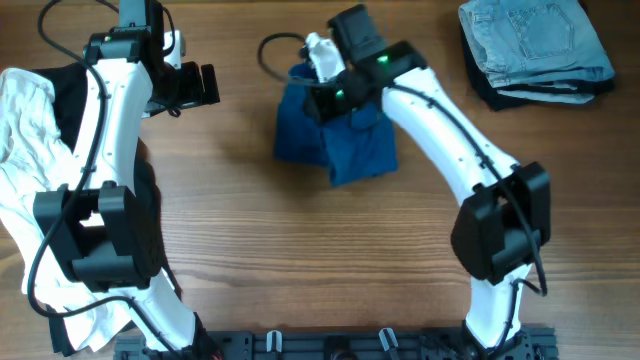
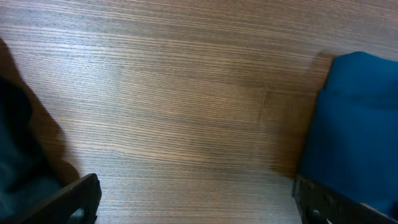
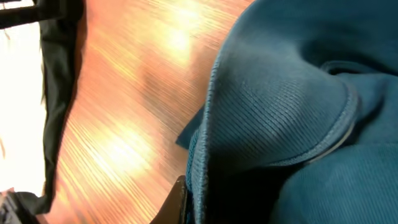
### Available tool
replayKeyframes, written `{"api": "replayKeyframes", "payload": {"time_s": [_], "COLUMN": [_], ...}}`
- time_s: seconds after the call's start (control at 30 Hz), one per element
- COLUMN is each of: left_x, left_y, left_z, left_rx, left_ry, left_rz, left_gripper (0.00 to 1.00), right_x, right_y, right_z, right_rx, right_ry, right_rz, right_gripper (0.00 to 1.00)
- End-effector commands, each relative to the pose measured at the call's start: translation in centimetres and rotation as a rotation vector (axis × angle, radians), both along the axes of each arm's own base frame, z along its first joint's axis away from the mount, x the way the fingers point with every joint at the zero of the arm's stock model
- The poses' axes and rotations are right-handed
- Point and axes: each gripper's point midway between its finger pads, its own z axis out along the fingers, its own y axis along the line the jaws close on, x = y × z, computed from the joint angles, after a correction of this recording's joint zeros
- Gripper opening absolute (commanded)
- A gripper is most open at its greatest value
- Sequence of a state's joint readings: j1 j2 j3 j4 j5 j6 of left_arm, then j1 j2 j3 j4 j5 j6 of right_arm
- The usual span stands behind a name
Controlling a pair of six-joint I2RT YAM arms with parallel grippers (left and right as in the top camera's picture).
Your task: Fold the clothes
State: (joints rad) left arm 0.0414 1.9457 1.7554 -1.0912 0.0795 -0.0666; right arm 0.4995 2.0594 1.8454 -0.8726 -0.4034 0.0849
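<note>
A deep-blue shirt (image 1: 345, 140) sits bunched in a rumpled heap at the far middle of the wooden table (image 1: 300, 240), its upper edge drawn up under the right gripper (image 1: 322, 95). That gripper's fingers are closed together on a fold of the shirt. In the right wrist view the ribbed blue cloth and its stitched hem fill most of the frame, pressed close against the one dark finger (image 3: 180, 202) that shows at the bottom edge.

To the shirt's left, apart from it across bare wood, the left gripper (image 1: 205, 85) hangs above the table with its fingers spread wide and nothing between them. In the left wrist view only the two black fingertips (image 2: 78, 199) show at the bottom corners, with the blue shirt at the right edge of the frame.

At the table's left edge lies a crumpled white shirt (image 1: 25, 140), with a black garment (image 1: 68, 95) beside it, partly behind the left arm (how the two overlap cannot be made out).

In the far right corner, well apart from the blue shirt, folded pale denim jeans (image 1: 535, 40) rest on top of a dark folded piece (image 1: 500, 97).
</note>
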Motion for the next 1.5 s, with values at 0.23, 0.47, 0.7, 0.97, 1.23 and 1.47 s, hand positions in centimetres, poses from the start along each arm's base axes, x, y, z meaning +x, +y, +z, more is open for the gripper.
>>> {"api": "replayKeyframes", "payload": {"time_s": [0.23, 0.47, 0.7, 0.97, 1.23, 1.47], "left_x": [0.4, 0.3, -0.5, -0.1, 0.0, 0.1], "left_y": [0.0, -1.1, -1.6, -1.6, -1.6, -1.6], "left_z": [0.2, 0.2, -3.2, -3.5, -3.5, -3.5], "left_rx": [-0.009, -0.067, -0.088, -0.088, -0.088, -0.087], "left_ry": [-0.015, -0.012, 0.078, 0.068, 0.068, 0.062], "left_rz": [0.015, -0.004, -0.036, -0.036, -0.036, -0.036], "left_gripper": [1.00, 1.00, 1.00, 1.00, 1.00, 1.00], "right_x": [2.4, 4.7, 2.2, -1.6, 2.0, 9.2], "right_y": [3.3, -5.5, -12.0, -10.2, -17.8, -24.6], "right_z": [-1.4, -1.2, -2.7, -9.4, -13.8, -11.2], "right_rx": [0.071, -0.133, -0.113, -0.172, -0.428, -0.412], "right_ry": [-0.069, -0.057, 0.194, 0.297, 0.111, -0.151], "right_rz": [-0.009, -0.177, -0.229, -0.214, -0.450, -0.479], "right_gripper": [0.20, 0.79, 0.85, 0.78, 0.84, 0.89]}}
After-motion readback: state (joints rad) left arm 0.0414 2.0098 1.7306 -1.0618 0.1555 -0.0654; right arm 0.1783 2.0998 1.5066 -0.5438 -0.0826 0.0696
